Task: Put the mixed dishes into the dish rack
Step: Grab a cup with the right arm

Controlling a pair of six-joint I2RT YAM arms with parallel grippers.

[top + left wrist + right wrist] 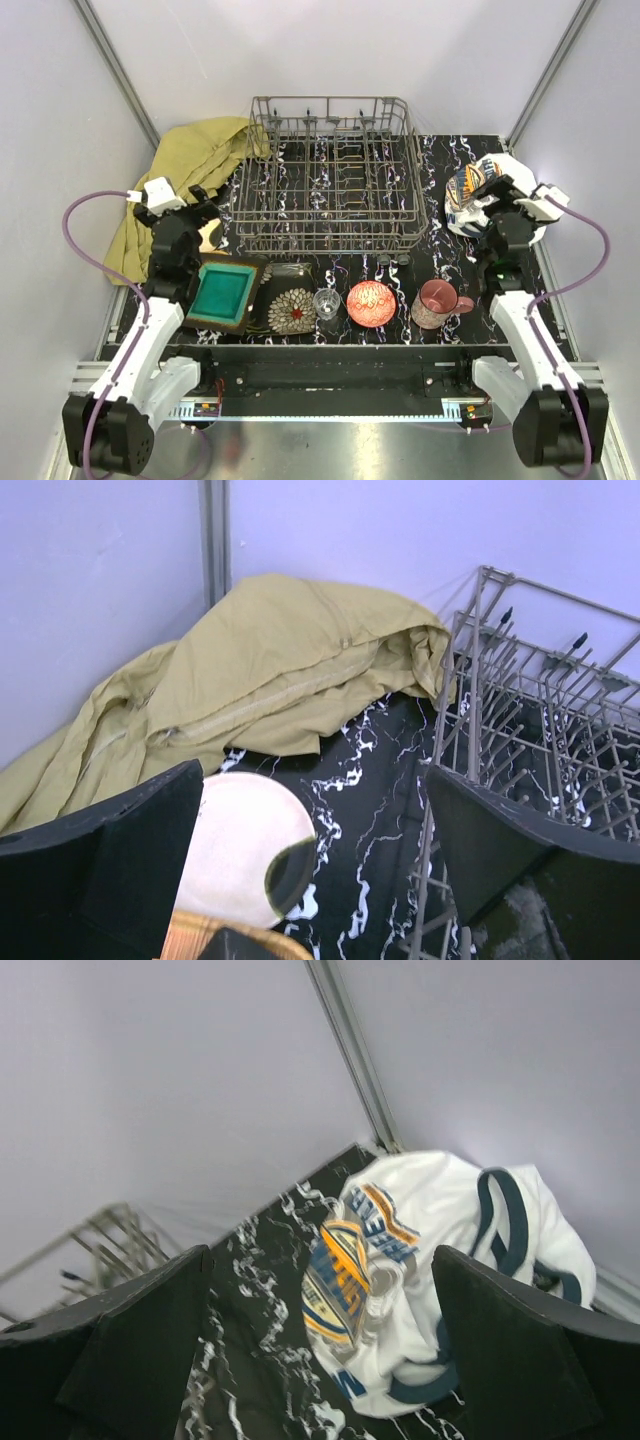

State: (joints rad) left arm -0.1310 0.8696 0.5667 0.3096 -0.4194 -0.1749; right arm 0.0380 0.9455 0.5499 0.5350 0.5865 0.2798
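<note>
The empty grey wire dish rack (330,242) stands at the table's back middle. In front of it lie a teal square plate (222,291), a dark floral plate (292,310), a clear glass (326,303), a red bowl (371,303) and a pink cup (437,303). My left gripper (208,208) hangs open and empty left of the rack, above a cream round plate (240,840) and the corner of an orange woven plate (190,935). My right gripper (487,200) is open and empty right of the rack, over the white printed cloth.
An olive-yellow cloth (190,170) is heaped at the back left, touching the rack's corner (470,660). A white printed cloth (430,1280) lies at the back right. Grey walls with metal posts close in the table on three sides.
</note>
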